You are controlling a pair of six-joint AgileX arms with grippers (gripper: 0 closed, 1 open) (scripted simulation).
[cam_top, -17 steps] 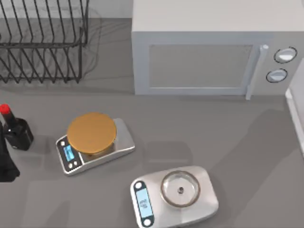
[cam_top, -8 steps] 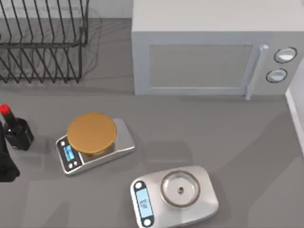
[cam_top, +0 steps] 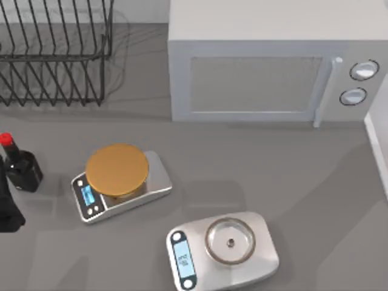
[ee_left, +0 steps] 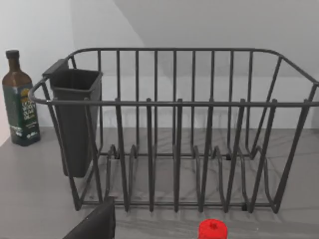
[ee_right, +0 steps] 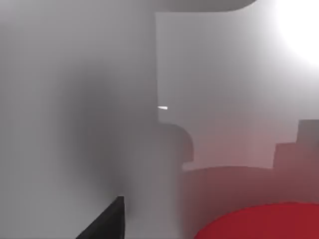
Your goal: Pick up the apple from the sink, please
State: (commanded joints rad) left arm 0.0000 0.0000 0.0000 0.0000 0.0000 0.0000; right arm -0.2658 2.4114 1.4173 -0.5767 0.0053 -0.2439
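Observation:
The apple [ee_right: 259,221] is a smooth bright-red ball, seen very close in the right wrist view against the pale wall of the sink [ee_right: 224,74]. A dark part of my right gripper [ee_right: 107,221] juts in just beside the apple. I cannot tell whether it touches the apple. The sink's white rim [cam_top: 377,145] shows at the table's right edge in the top view. My left arm [cam_top: 8,209] is parked at the table's left edge, next to the dark bottle.
A dark bottle with a small red cap [cam_top: 18,163] stands at the left. Two kitchen scales [cam_top: 118,179] [cam_top: 224,248] sit mid-table. A microwave [cam_top: 267,66] and a black wire dish rack [cam_top: 54,51] stand at the back. An oil bottle [ee_left: 19,99] stands beside the rack.
Faint shadows on the table top have shifted slightly. The scales, the bottle and my left arm are where they were.

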